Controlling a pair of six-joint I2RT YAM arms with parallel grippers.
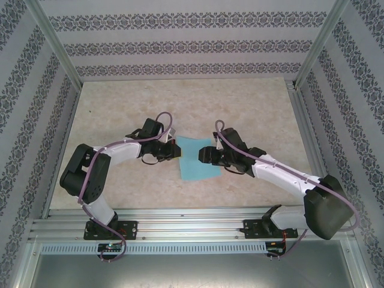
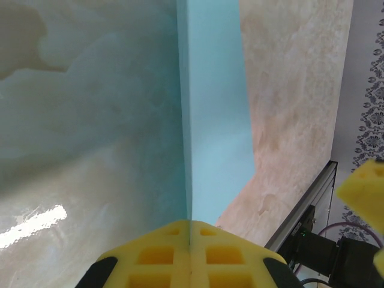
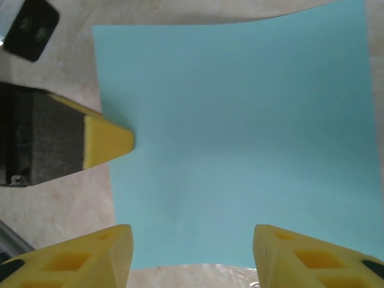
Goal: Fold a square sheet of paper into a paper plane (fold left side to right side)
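The square sheet of paper (image 1: pixel 197 159) is plain turquoise and is held up off the beige table by its left edge, between the two arms. My left gripper (image 1: pixel 174 149) is at its left edge. In the left wrist view the yellow fingers (image 2: pixel 190 223) are pressed together, with the sheet (image 2: pixel 216 120) running edge-on out of the seam. My right gripper (image 1: pixel 211 156) is at the sheet's right side. It stands open (image 3: pixel 192 255) above the right half of the sheet (image 3: pixel 240 132), with nothing between its fingers. The left gripper's yellow fingertip (image 3: pixel 109 141) touches the sheet's edge.
The glossy marble-patterned tabletop (image 1: pixel 180 108) reflects the turquoise colour beside the sheet. Patterned walls (image 1: pixel 180 45) with a metal frame close in the table on three sides. An aluminium rail (image 1: pixel 192 225) carries both arm bases at the near edge.
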